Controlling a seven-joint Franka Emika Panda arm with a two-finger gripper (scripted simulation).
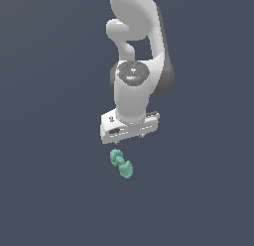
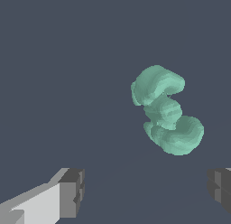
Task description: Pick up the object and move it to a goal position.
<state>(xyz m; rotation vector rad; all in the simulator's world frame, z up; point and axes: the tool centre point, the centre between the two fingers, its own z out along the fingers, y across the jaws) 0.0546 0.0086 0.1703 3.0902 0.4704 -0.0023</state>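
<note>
One object [image 1: 121,163] for you: small teal-green lumpy piece, two knobby blobs joined, lying on dark grey surface [image 1: 49,190]. No table edges or corners visible, so you cannot place it by them. Gripper [image 1: 129,137] hangs above, just clear of it, not touching. Wrist view: fingers [image 2: 72,191] spread wide apart, nothing between them, object [image 2: 165,111] lies beyond fingertips.

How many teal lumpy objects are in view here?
1. The teal object lies on the dark surface just ahead of the gripper, ungrasped, jaws open; nothing suggests another hidden.
</note>
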